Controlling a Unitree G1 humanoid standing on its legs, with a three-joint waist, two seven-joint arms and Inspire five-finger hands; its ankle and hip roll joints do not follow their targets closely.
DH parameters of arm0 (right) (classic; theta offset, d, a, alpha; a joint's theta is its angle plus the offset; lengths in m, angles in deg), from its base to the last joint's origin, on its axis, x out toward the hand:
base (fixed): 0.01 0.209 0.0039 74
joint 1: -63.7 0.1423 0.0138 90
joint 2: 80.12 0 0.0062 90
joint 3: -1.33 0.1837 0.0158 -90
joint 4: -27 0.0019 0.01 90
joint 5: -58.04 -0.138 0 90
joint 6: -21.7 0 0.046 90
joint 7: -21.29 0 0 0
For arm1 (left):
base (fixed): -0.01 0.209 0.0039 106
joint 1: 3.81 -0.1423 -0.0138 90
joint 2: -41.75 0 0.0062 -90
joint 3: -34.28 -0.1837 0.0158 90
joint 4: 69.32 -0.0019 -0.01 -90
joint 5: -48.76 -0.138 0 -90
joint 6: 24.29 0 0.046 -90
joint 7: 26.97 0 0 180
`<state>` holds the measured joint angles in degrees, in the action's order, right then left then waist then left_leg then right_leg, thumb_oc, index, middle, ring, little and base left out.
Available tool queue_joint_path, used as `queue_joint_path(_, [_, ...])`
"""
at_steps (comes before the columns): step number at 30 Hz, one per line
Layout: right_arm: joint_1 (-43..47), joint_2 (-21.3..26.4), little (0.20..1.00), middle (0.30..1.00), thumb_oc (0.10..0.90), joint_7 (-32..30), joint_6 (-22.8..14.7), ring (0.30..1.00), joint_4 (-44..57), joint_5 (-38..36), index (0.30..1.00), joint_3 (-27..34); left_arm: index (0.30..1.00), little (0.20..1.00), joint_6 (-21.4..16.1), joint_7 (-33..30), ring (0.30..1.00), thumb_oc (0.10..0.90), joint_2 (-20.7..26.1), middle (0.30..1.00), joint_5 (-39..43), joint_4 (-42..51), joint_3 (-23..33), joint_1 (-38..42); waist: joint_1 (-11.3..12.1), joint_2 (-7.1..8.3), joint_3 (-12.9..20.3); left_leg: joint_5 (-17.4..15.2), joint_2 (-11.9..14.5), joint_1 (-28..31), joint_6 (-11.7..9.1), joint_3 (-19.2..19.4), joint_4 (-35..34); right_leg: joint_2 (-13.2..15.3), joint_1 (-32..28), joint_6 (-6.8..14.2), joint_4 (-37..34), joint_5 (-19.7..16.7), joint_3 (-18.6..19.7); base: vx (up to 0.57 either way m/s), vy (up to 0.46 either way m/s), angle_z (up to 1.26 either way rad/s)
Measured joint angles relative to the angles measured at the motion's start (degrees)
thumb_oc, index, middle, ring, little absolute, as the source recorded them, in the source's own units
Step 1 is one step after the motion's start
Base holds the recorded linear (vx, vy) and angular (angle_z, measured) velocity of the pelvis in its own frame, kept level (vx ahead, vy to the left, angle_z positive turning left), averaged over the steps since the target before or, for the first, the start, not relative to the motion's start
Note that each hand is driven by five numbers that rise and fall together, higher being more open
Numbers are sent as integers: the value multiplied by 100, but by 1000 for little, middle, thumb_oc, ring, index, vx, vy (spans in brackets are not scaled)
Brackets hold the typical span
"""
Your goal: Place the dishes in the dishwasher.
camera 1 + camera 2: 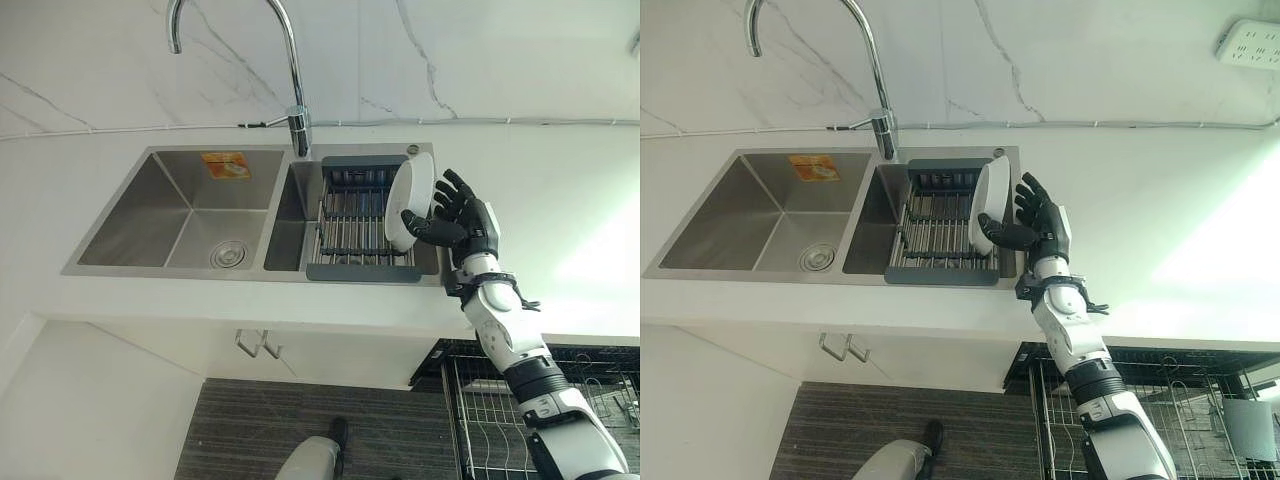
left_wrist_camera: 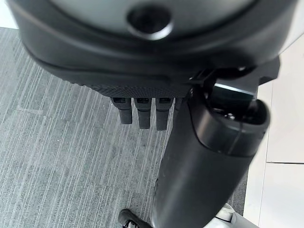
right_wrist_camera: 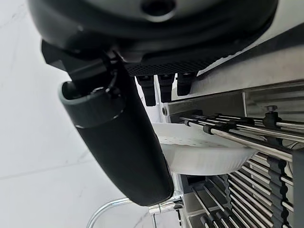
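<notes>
**Taking the plate from the sink rack**

We are at the pick-up step. Our right hand (image 1: 1040, 228) is at the white plate (image 1: 989, 205), which stands on edge in the drying rack (image 1: 935, 235) over the right basin of the sink (image 1: 760, 215). The thumb lies across the plate's face and the fingers spread behind its rim, so we judge the plate not yet pinched, the hand still open around it. Our left hand (image 2: 142, 111) hangs over the floor (image 2: 57, 156), fingers relaxed, holding nothing. Next, we think, comes closing the hand, lifting the plate clear of the rack bars, then carrying it down and back toward the dishwasher basket (image 1: 1150, 400) below the table (image 1: 1140, 200), beneath the wrist.
</notes>
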<state>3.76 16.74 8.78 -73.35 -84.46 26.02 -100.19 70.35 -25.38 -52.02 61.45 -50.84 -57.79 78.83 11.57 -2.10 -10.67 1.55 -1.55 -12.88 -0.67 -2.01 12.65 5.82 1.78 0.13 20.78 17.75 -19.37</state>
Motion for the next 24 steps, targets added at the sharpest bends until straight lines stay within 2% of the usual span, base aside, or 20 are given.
queue_joint_path(19, [158,-57,900,900,800,92,35,900,-14,-21,900,-32,900,900,19,-4,900,800,1,900,-8,12,-5,86,31,-30,-128,0,-28,2,0,-77,19,2,-43,3,-42,-3,-75,0,0,1])
queue_joint_path(20, [158,-57,766,766,711,92,44,766,-14,-21,766,-72,900,900,22,-6,900,800,3,900,-8,12,-5,96,39,-30,-128,0,-27,3,0,-77,22,2,-45,4,-41,-4,-74,0,0,0])
queue_joint_path(21, [158,-57,300,300,400,93,47,300,-14,-20,300,-108,900,900,22,-6,900,800,2,900,-7,14,-6,104,50,-30,-128,0,-27,5,0,-77,23,2,-47,3,-40,-4,-74,0,0,0])
queue_joint_path(24, [267,-56,300,300,400,89,42,300,-236,-7,300,-120,900,900,20,-9,900,800,6,900,-7,8,-52,136,111,-29,-127,0,-28,21,0,-87,36,1,-75,3,-39,-4,-81,0,-2,1])
